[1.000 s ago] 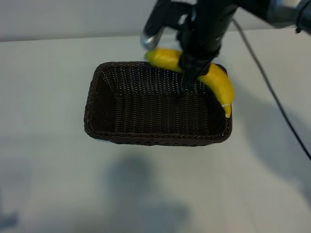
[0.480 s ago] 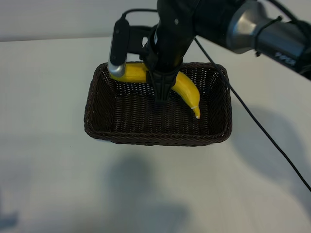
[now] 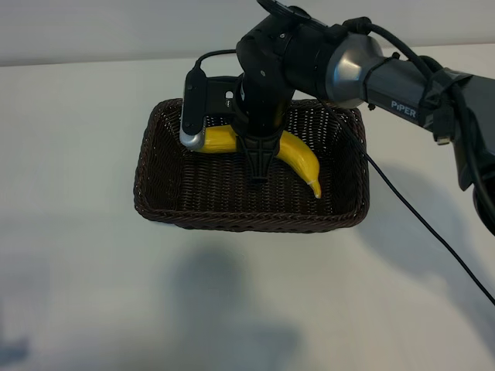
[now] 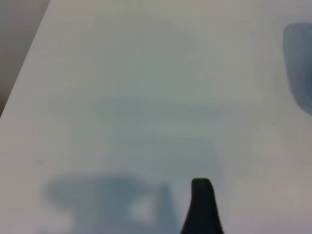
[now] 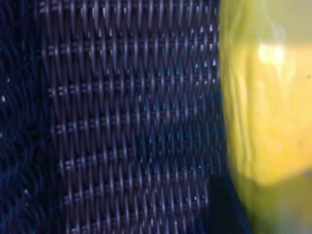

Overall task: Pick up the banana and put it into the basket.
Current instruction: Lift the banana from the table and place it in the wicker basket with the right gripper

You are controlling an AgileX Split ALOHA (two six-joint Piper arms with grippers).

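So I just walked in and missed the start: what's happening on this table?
The right gripper is clamped on a curved bright-yellow banana and holds it inside the rectangular dark-brown woven wicker basket, low over the basket's floor. The jaws have not let go, so the banana is not yet set down. The left gripper is parked apart over the bare white table, open and holding nothing.

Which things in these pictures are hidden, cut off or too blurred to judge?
- Banana, exterior view: its middle is hidden behind the right gripper, so whether it touches the floor of the basket is unclear.
- Right wrist view: banana blurred and cut off by the picture's edge; its ends are not visible.
- Left gripper, left wrist view: only one dark fingertip shows at the edge above the bare table.
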